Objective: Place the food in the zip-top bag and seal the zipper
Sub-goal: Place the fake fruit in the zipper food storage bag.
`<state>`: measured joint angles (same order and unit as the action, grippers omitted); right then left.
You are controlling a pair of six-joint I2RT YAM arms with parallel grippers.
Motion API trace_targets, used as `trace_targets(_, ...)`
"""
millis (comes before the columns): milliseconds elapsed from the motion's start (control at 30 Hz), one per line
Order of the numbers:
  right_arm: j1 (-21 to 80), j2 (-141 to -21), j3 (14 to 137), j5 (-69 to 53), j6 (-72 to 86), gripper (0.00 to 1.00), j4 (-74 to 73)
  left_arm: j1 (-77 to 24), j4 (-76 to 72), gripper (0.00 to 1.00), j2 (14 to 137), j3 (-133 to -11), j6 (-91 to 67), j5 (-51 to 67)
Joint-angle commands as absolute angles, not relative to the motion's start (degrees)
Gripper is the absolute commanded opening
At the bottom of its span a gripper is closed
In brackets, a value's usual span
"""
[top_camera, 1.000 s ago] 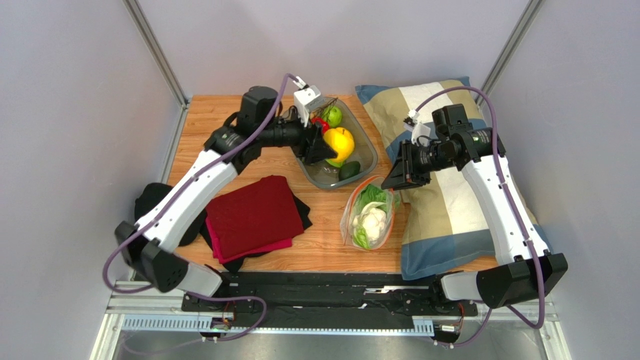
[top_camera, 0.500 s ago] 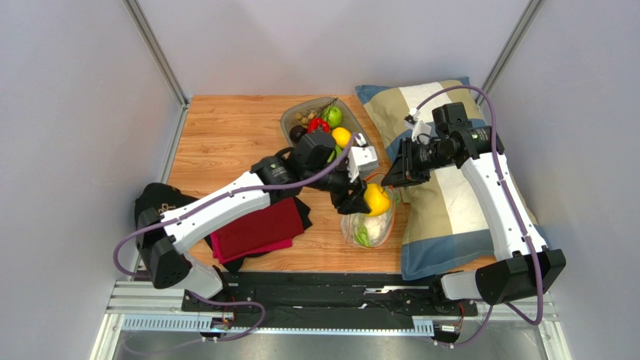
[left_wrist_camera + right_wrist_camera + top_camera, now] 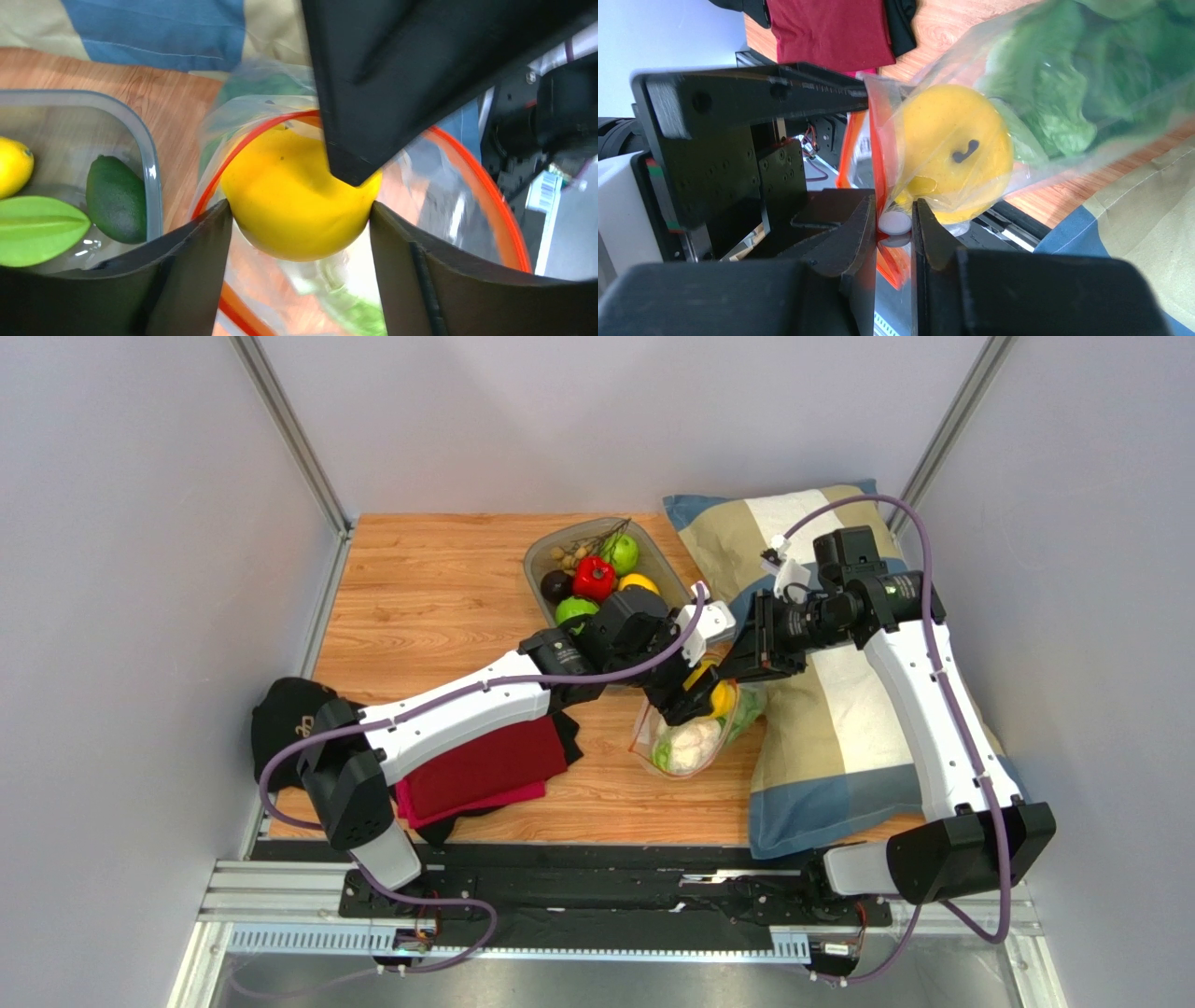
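My left claw (image 3: 300, 210) lets go of the fruit (image 3: 952, 150) at the bag (image 3: 1053, 159) mouth. My right claw (image 3: 894, 210) pinches the zipper (image 3: 877, 140).

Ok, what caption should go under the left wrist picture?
A yellow fruit released by the left gripper, at the open mouth of the zip-top bag.

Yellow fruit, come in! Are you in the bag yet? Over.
Left gripper releasing yellow fruit inside zip-top bag mouth. Right gripper pinching bag rim at zipper, unsealed. Cabbage, cauliflower inside. Nothing blocking.
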<state>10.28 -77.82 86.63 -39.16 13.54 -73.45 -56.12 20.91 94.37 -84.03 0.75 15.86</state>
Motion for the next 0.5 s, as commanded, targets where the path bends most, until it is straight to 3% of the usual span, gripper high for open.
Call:
trace_targets(0,9.2,-77.4,86.7,-41.9,14.9,0.00,-72.0,-55.8,16.9,0.81,96.1,-85.3,-1.0,11.9)
trace_targets(133,7.2,-77.4,86.0,-41.7,15.2,0.00,-72.0,-54.3,20.2,0.91,91.3,-84.6,-0.2,18.5)
trace_targets(167,6.9,-77.3,85.8,-41.4,15.2,0.00,-72.0,-53.4,20.2,0.99,89.8,-83.2,-0.1,19.9)
trace_targets(267,6.4,-77.4,85.5,-39.9,15.1,0.00,-71.9,-52.1,21.9,0.99,83.9,-81.9,-0.1,25.0)
trace_targets(467,6.2,-77.5,85.3,-39.6,15.5,0.00,-71.4,-51.8,32.1,0.99,80.1,-82.0,7.2,22.2)
